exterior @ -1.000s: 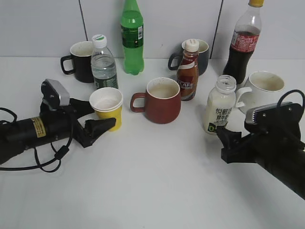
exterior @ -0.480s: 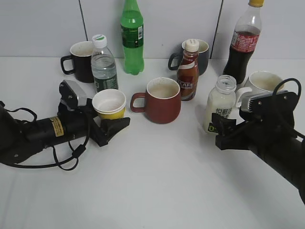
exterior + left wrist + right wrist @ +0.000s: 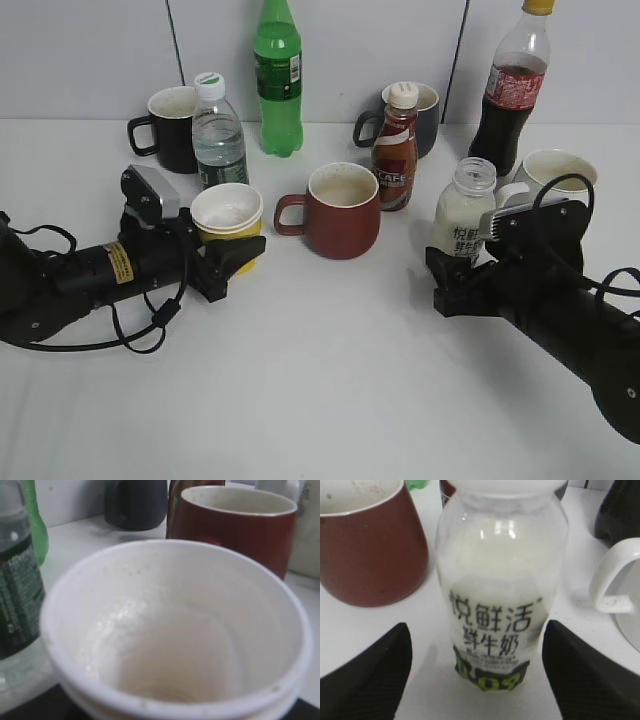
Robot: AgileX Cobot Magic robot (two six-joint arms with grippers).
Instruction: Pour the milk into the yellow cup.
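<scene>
The yellow cup [image 3: 228,214] stands left of centre, white inside and empty, and fills the left wrist view [image 3: 175,630]. My left gripper [image 3: 226,246] lies low on the table with one finger in front of the cup and one behind it, closing on it. The milk [image 3: 462,215] stands upright and uncapped at the right; its label with dark characters shows in the right wrist view [image 3: 495,620]. My right gripper [image 3: 450,276] is open, its two black fingers [image 3: 477,680] either side of the bottle's base with gaps to it.
A dark red mug [image 3: 340,212] stands between cup and milk. Behind are a water bottle [image 3: 217,135], black mug [image 3: 172,125], green bottle [image 3: 277,80], brown coffee bottle [image 3: 394,150], grey mug [image 3: 425,115], cola bottle [image 3: 510,90] and white mug [image 3: 555,175].
My left gripper moved right and began closing its fingers on the yellow cup. My right gripper moved left and forward until its open fingers flank the milk bottle's base.
</scene>
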